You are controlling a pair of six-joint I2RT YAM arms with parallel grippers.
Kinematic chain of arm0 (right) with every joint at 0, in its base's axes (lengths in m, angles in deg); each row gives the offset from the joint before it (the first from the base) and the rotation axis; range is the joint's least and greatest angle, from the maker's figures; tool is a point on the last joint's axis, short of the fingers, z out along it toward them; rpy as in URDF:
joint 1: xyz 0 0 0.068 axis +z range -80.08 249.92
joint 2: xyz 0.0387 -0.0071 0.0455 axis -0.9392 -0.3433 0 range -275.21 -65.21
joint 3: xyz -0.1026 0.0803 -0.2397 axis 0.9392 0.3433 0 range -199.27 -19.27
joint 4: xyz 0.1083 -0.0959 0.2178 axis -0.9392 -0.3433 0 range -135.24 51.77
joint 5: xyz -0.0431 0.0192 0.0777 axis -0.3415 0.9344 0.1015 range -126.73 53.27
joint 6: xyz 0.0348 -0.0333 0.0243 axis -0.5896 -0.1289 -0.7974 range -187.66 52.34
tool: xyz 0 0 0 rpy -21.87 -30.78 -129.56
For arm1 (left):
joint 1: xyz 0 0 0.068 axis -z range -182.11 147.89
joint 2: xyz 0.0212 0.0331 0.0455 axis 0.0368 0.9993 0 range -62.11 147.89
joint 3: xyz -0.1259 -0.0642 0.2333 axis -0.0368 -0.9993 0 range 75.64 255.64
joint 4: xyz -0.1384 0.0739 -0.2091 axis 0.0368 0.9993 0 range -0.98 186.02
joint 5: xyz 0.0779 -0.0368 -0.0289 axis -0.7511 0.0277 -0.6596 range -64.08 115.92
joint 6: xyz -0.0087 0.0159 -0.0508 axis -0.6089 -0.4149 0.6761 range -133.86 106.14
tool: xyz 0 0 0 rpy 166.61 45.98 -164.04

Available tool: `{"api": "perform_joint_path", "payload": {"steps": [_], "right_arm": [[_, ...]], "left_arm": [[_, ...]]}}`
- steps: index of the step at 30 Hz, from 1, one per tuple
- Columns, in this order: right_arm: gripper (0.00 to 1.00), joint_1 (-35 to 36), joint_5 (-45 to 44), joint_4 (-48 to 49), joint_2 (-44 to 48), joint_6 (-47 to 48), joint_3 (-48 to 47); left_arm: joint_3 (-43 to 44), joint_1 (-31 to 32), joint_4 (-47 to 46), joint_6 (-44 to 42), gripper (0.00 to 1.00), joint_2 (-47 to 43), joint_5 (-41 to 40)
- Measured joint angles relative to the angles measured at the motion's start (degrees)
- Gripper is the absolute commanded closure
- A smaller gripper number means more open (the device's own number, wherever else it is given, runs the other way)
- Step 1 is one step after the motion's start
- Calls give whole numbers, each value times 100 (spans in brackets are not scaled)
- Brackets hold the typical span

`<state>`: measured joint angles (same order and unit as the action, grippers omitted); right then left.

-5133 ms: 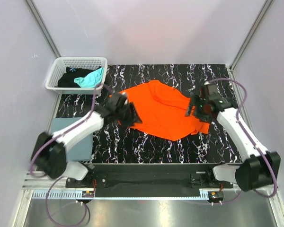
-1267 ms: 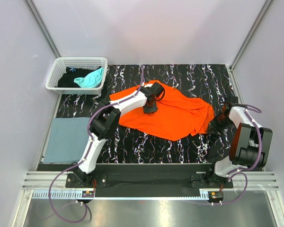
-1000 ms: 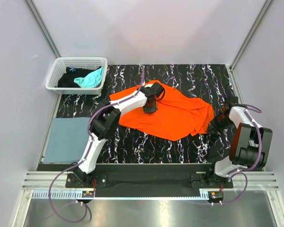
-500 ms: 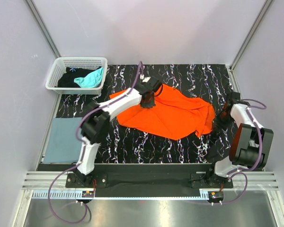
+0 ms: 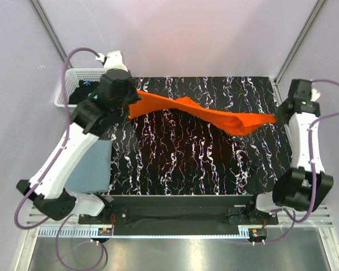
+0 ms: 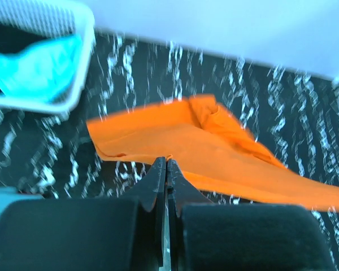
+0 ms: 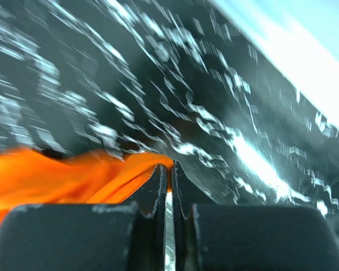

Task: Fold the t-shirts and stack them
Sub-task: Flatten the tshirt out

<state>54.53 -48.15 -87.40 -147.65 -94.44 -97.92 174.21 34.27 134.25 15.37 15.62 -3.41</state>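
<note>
Two robot arms are holding a bright orange t-shirt (image 5: 203,113) stretched between them above the black marbled mat (image 5: 186,164). The cloth is hanging in a sagging, twisted band from the far left of the table to its right edge. Whether its lowest fold is brushing the mat cannot be told from overhead.

The left gripper (image 5: 132,106) is pinching one edge of the shirt just beside the white lattice basket (image 5: 61,97). Its wrist camera is showing the fingers pressed together on a thin lip of orange. The right gripper (image 5: 279,117) is clamping the opposite end at the table's right side, its jaws likewise closed on the cloth.

A slate grey-blue t-shirt (image 5: 93,169) is lying folded flat at the near left, partly beneath the left arm. A teal t-shirt (image 6: 34,68) and a black t-shirt (image 6: 11,42) are waiting in the basket.

The step in hand appears to be the spreading of the orange shirt, which is being pulled taut so that it can be laid out before any fold is made. The task is looking early: one garment folded, this one not yet begun, and two unhandled.

The next move is likely calling for both arms to lift higher while pulling wide, so the shirt hangs stretched above the open mat. Either thin pinch could slip and let the cloth bunch up.
</note>
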Motion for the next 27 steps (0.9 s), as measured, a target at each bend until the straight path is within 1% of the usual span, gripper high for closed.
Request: {"api": "perform_joint_path", "payload": {"steps": [4,7,10,12,17,19,23,27], "right_arm": [[100,2,0,4,505,70,-964],[100,2,57,94,852,66,-1764],[100,2,192,166,1231,50,-2426],[100,2,363,243,1517,17,-2702],[100,11,811,334,2229,-81,-3320],[100,59,914,345,2474,-111,-3552],[100,164,986,369,2857,-116,-4164],[100,186,1029,551,2973,-160,-4660]], "left_arm": [[317,28,0,-485,100,-361,-48],[546,31,-28,-881,100,-664,59],[765,33,-122,-1167,100,-1062,382],[841,31,-284,-1300,100,-1438,800],[850,31,-540,-1416,100,-2387,1834],[767,31,-654,-1419,100,-2767,2068],[671,28,-817,-1419,100,-3300,2232],[680,26,-988,-1429,100,-3338,2253]]}}
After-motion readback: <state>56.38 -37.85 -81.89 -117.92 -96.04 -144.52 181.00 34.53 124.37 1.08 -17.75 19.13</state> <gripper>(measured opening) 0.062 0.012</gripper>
